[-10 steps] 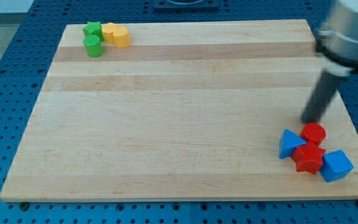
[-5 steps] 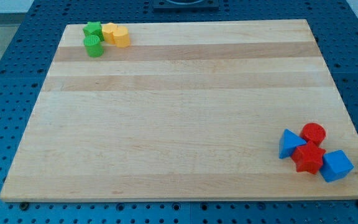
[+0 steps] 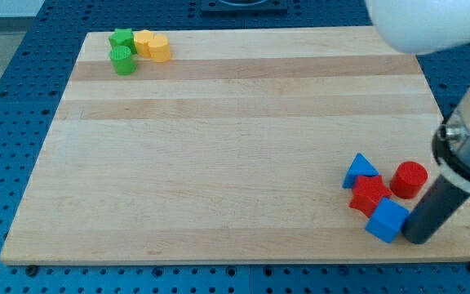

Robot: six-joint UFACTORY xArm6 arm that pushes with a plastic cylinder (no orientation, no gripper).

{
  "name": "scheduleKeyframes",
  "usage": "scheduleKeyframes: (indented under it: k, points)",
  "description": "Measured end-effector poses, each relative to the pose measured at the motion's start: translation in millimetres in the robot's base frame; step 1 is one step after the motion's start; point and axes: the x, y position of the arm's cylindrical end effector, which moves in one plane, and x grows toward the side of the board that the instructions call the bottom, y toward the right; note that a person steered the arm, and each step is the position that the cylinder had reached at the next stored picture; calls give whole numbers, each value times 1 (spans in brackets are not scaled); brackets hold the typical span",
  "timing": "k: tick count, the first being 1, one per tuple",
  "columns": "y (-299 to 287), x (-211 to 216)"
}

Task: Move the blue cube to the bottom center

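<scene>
The blue cube (image 3: 387, 220) lies near the board's bottom right corner. My tip (image 3: 416, 239) touches the cube's right side, just below and to the view's right of it. A red star block (image 3: 369, 195) sits against the cube's upper left. A blue triangle block (image 3: 359, 170) lies above the star. A red cylinder (image 3: 409, 179) stands to the right of the star, above my tip.
A green star (image 3: 121, 37), a green cylinder (image 3: 122, 60) and two yellow blocks (image 3: 152, 46) cluster at the wooden board's (image 3: 219, 147) top left corner. The white arm body (image 3: 427, 23) fills the view's top right.
My tip came back into view at the blue cube's right side and pushed it left. The blue cube, red star and blue triangle shifted left; the red cylinder barely moved.
</scene>
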Motion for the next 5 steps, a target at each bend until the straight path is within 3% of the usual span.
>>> scheduleKeyframes:
  k: [2, 3, 5]
  points:
    - [-55, -30]
    - [-57, -14]
    - [3, -6]
